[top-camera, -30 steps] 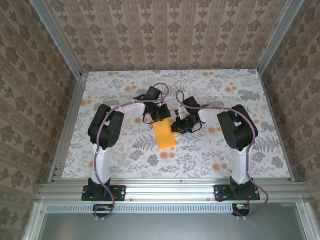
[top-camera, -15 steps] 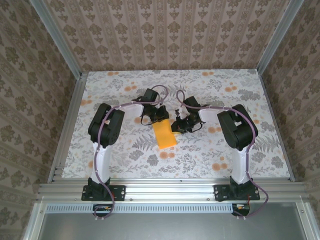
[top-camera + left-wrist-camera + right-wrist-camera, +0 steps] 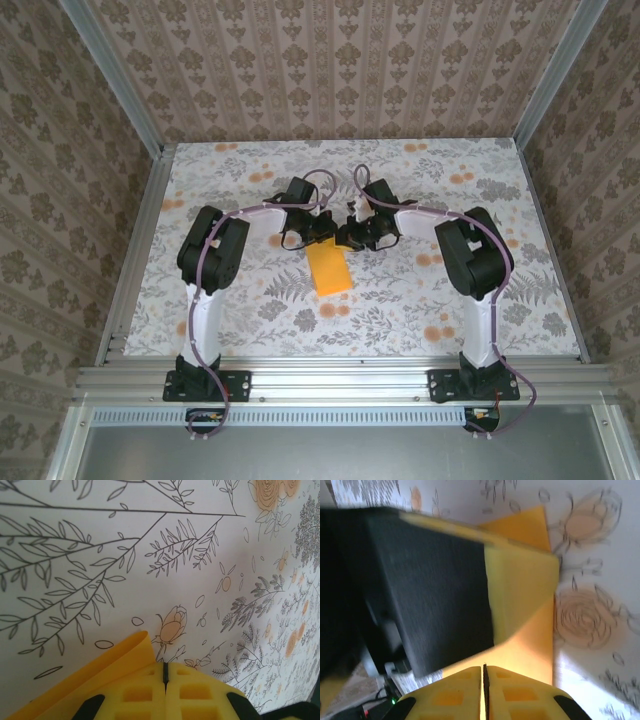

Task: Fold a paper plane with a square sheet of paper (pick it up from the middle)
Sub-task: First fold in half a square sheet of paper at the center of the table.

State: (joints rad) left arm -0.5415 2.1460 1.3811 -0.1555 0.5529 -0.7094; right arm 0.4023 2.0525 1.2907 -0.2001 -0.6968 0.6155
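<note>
"On the table (image 3: 230, 190), near its middle, where did the square sheet of paper (image 3: 328, 270) lie?"

"Flat on the flowered surface, folded to a narrow orange strip, its long edges running away from the near edge. Both grippers were at its far end."

"How did the left gripper (image 3: 318, 233) stand?"

"Low over the far end, toward the left side. From its wrist camera, its yellow pads (image 3: 195, 690) were pressed together, with only a thin dark seam between them. A flap of the paper curled up just beside the left pad. Whether any paper was caught in the seam, I couldn't tell."

"And the right gripper (image 3: 352, 237)?"

"Just beside the left one, toward the right side. In its own wrist view its pads were slightly apart. The orange paper lay beyond the tips, and the left gripper's black body was close in front."

"Were the two touching?"

"They were very near. Contact I couldn't make out."
</note>
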